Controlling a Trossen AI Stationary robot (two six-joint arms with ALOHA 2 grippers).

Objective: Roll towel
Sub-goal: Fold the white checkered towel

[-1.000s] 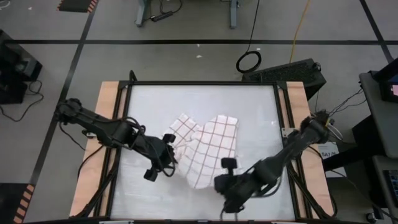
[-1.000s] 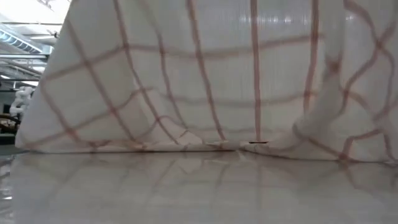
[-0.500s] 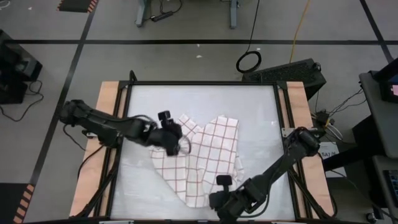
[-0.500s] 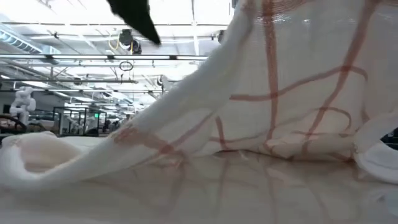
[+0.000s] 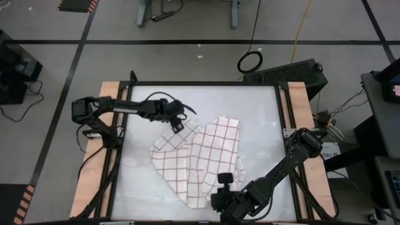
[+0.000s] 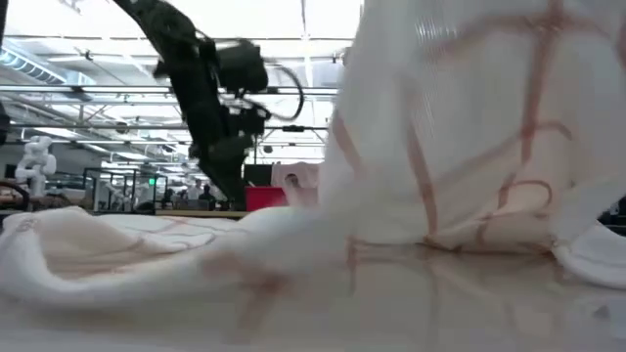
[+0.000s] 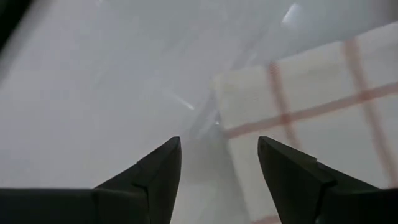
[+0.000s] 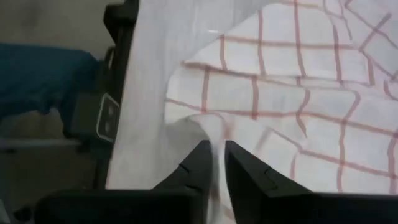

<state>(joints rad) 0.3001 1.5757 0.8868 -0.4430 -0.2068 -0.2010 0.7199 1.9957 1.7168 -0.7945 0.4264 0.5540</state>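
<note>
The white towel (image 5: 200, 153) with red-brown grid lines lies spread and rumpled on the middle of the table. Its left part (image 6: 117, 249) rests flat on the tabletop. Its near part (image 6: 460, 127) stands raised. My left gripper (image 5: 178, 122) hangs open beside the towel's far left corner (image 7: 311, 93), with nothing between its fingers (image 7: 158, 177). My right gripper (image 5: 217, 199) is at the table's near edge, starting to open on the towel (image 8: 298, 81). My right gripper has a raised fold of the towel (image 8: 214, 134) between its two fingers, close to the towel's near corner (image 8: 180, 65). It comes slanting down from above. The cloth rises to the fingers there, while the rest lies slack on the table.
Wooden strips and black rails frame the tabletop (image 5: 206, 100), which is bare toward the far edge and on both sides of the towel. A black box (image 5: 294, 72) stands beyond the far right corner. Cables lie on the floor around the table.
My left gripper has swung from the towel's near left side toward the table's far edge and sunk beside the far left corner. The towel's left part, first hanging up, has dropped and spread on the table. My right gripper has sunk a little toward the near edge.
</note>
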